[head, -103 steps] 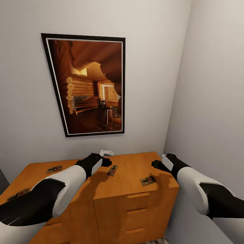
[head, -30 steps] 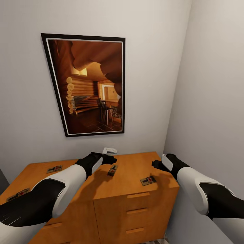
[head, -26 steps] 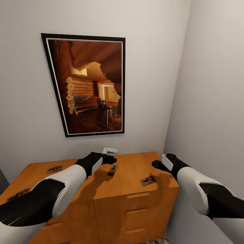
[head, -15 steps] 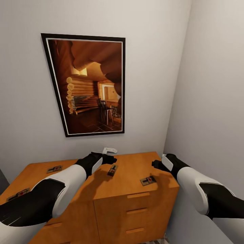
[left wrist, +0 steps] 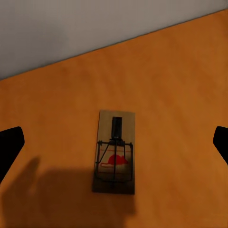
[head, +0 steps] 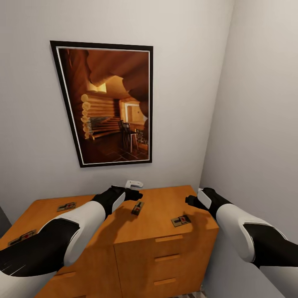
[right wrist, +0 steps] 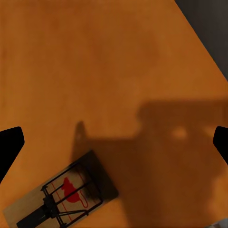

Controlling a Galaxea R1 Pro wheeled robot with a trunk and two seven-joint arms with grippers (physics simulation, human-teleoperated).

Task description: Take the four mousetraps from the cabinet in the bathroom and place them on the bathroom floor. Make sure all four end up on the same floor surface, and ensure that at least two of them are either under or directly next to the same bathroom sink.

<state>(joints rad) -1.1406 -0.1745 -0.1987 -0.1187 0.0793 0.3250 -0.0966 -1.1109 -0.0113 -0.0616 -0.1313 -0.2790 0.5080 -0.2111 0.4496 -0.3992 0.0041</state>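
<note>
Your left end effector [left wrist: 114, 142] hangs spread wide above the small tan wooden mousetrap [left wrist: 114, 152] on the orange-brown wooden cabinet [head: 165, 205], framing it for a straight descent. Your right end effector [right wrist: 114, 142], also apart, has another mousetrap [right wrist: 59, 197] at its 7 o'clock, so shift that way to centre it.

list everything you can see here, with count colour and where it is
mousetraps: 4, tan wood with dark wire and a red mark, all flat on the cabinet top: far left edge, back left, middle below the left gripper, right front near the right gripper
cabinet: 1, orange-brown wood with drawer fronts, against the back wall in the corner
framed picture: 1, black frame, brown log-cabin interior, on the back wall above the cabinet
walls: 2, pale grey, meeting in a corner at the right
left gripper: 1, black and white, above the middle trap, jaws open
right gripper: 1, black and white, over the cabinet's right end, jaws open
</note>
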